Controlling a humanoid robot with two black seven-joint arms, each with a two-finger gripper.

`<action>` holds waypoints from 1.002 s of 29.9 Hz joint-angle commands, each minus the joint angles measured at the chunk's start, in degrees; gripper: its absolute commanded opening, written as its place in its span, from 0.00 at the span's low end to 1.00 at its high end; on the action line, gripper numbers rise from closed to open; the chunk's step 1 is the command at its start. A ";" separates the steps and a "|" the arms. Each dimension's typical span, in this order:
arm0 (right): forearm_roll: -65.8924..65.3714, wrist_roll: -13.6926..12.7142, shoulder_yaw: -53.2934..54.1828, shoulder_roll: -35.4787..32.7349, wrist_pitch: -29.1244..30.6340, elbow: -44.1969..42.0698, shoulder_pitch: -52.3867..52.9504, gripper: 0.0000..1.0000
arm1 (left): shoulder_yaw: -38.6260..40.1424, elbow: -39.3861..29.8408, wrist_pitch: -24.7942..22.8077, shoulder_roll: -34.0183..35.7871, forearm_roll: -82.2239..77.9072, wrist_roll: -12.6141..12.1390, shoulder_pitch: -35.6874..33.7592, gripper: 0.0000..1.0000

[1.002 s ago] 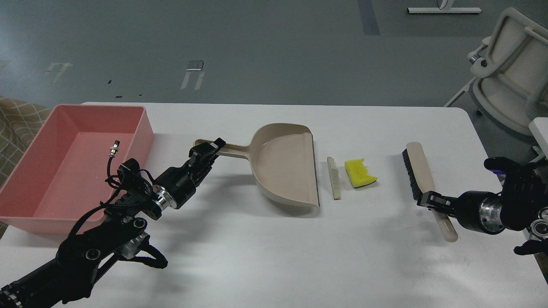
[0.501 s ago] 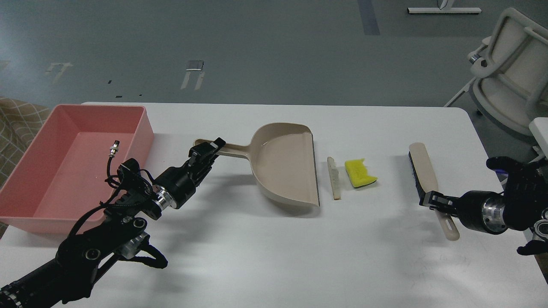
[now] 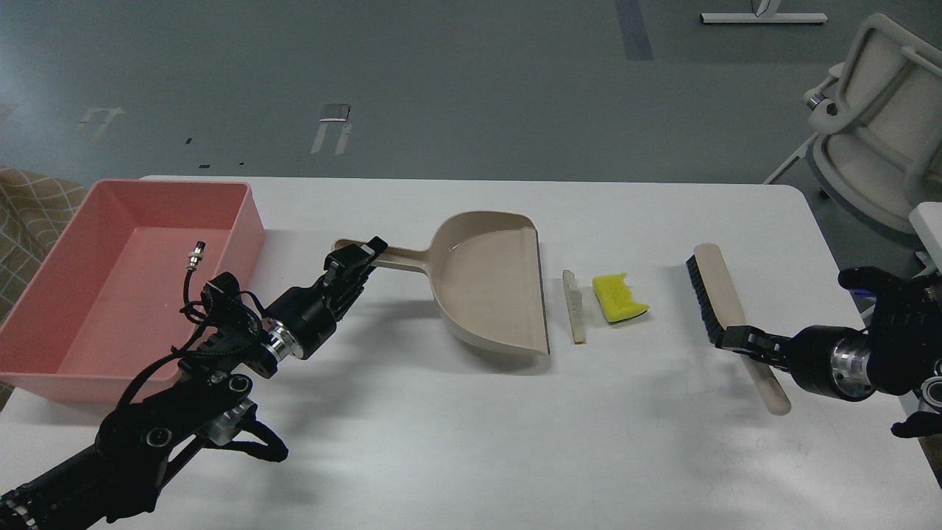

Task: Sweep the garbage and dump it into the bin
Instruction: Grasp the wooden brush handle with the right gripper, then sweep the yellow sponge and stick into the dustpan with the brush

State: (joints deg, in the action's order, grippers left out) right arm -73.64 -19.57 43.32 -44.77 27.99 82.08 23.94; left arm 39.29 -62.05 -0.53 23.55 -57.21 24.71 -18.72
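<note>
Yellow sponge scrap (image 3: 619, 299) and beige strip (image 3: 574, 305) side by side at table center, apart; pink tub (image 3: 243, 221) at nine o'clock, upright.

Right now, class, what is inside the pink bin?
The pink bin shows only a bare floor; my left arm covers its near right corner. Both scraps lie outside.

We look over a white table (image 3: 471, 442) onto grey floor (image 3: 471, 81) marked with pale tape, a white chair (image 3: 876, 125) at right, patterned beige fabric (image 3: 29, 210) at left.
</note>
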 commanded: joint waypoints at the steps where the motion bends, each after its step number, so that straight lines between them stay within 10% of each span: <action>1: -0.01 -0.03 -0.08 -0.14 0.01 0.01 0.14 0.39 | 0.00 0.00 0.00 0.00 0.00 0.08 0.00 0.11; 9: -0.01 -0.03 0.01 -1.81 0.01 0.36 0.23 0.34 | 0.00 0.00 0.00 -0.08 0.00 0.08 0.00 0.11; 17: -0.01 -0.03 0.36 -1.90 0.01 0.36 0.23 0.00 | 0.00 0.00 0.00 0.00 0.00 0.08 0.00 0.11; 30: 0.25 0.23 1.95 -0.76 0.01 3.43 -0.21 0.00 | 0.00 -0.26 0.00 0.18 -0.53 -0.01 1.58 0.11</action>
State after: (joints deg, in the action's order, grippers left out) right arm -73.37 -19.37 45.47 -45.83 28.00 84.21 24.02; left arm 39.29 -62.32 -0.53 23.60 -57.63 24.79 -17.23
